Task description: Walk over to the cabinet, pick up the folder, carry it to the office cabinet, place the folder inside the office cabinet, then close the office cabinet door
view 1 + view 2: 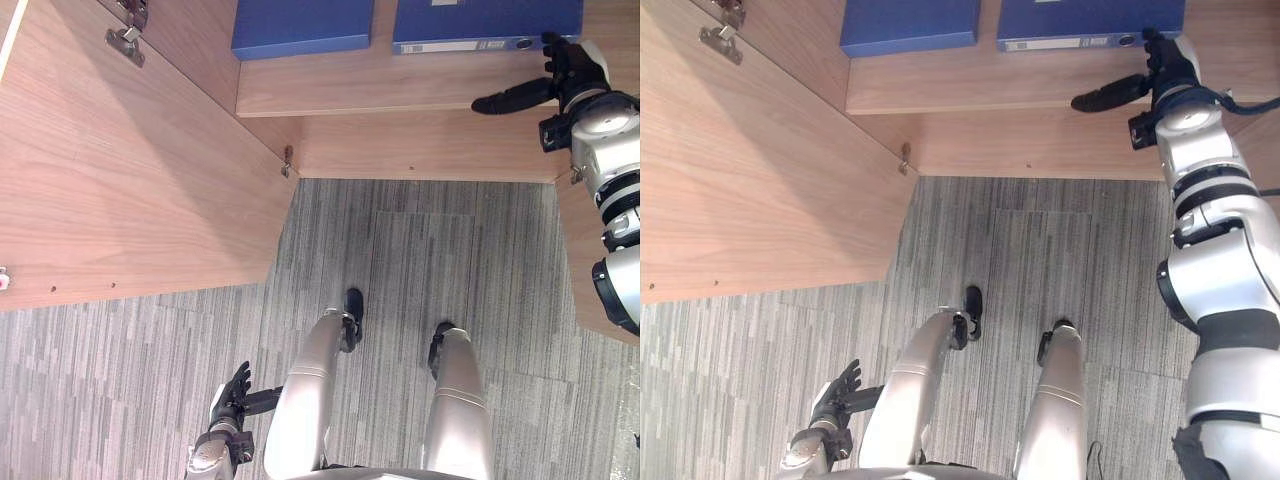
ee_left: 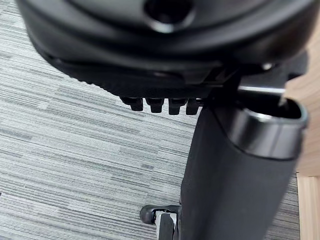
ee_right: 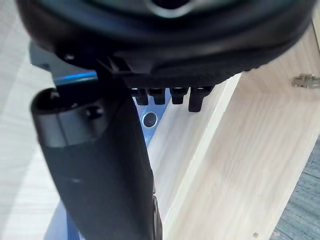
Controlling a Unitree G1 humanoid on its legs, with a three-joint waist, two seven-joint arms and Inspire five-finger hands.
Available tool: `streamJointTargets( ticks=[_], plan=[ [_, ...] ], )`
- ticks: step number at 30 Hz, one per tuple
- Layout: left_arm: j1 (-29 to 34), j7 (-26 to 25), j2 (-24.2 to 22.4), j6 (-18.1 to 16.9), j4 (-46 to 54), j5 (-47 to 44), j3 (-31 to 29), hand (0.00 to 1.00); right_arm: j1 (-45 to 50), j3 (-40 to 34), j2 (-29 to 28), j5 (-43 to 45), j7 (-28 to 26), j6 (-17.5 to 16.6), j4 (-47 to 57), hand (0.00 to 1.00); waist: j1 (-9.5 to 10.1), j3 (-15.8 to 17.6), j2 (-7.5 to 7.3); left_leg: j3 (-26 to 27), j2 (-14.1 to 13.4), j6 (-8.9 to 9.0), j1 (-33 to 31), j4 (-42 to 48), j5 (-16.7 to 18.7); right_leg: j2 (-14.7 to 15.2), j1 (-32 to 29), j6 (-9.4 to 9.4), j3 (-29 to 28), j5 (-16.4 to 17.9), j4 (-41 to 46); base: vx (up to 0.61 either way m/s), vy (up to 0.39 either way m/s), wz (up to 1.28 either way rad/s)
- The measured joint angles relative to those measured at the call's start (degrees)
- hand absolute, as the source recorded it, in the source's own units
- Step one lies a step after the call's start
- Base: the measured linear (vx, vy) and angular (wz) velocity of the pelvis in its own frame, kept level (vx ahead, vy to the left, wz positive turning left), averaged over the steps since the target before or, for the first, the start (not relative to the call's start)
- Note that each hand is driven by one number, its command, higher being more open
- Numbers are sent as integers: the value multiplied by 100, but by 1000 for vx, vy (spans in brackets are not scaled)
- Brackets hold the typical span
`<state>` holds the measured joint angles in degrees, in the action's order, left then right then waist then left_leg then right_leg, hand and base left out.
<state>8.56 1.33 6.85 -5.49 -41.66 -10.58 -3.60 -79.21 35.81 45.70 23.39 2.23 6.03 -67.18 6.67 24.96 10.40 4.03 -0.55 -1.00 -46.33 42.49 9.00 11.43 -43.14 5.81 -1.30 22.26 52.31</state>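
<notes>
Cabinet (image 1: pixel 420 145): wood, door (image 1: pixel 120 170) swung open to the left.
Shelf (image 1: pixel 380 85): carries two blue items lying flat.
Folder (image 1: pixel 487 22): on the shelf's right part, spine facing out.
Second folder (image 1: pixel 303 25): just to its left, apart from it.
Right hand (image 1: pixel 575 72): over the shelf edge at the folder's right corner, fingers straight, thumb spread wide, holding nothing.
Left hand (image 1: pixel 232 395): low over the carpet (image 1: pixel 150 370), fingers relaxed, empty.

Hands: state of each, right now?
Left hand: open, holding nothing.
Right hand: open, up against the folder, not gripping it.
</notes>
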Motion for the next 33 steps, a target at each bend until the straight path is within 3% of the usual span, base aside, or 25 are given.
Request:
streamJointTargets(
  ticks=[6,14,21,26,29,33],
  plan=[
    [93,41,32,0,123,11,-1,100,276,-213,-13,-217,-88,86,-2,100,39,-48,-56,53,2,-6,251,-151,2,3,228,20,-28,-42,-174,14,-7,-4],
    [227,93,32,-19,218,24,-1,100,730,-374,-20,-1447,-277,79,183,100,30,-80,-63,161,-2,-12,685,-465,-2,-2,601,55,-81,-124,-518,32,-4,-7],
    [259,182,38,-20,213,133,-1,100,1195,-554,-47,-1677,-479,-2,283,100,25,-107,-61,180,-31,-15,1054,-752,-7,-33,1012,77,-36,-229,-924,41,4,-4],
    [385,242,61,-21,209,276,-1,100,1795,-919,-126,-1679,-480,0,284,100,8,-250,-77,160,-46,7,1631,-1354,-155,-66,1669,86,141,-489,-1671,135,15,-2],
    [490,259,98,-20,202,374,-7,100,2255,-1464,-416,-1675,-443,0,297,100,-22,-376,-120,162,-126,54,2046,-1722,-215,-138,2155,62,289,-692,-2221,156,-1,-9],
    [612,235,168,-20,191,460,-19,100,3251,-2303,-1307,-1641,-197,-54,493,100,-50,-614,-306,170,-338,115,2459,-1944,-216,-364,2721,-35,417,-959,-2855,130,-51,-14]
  ],
)
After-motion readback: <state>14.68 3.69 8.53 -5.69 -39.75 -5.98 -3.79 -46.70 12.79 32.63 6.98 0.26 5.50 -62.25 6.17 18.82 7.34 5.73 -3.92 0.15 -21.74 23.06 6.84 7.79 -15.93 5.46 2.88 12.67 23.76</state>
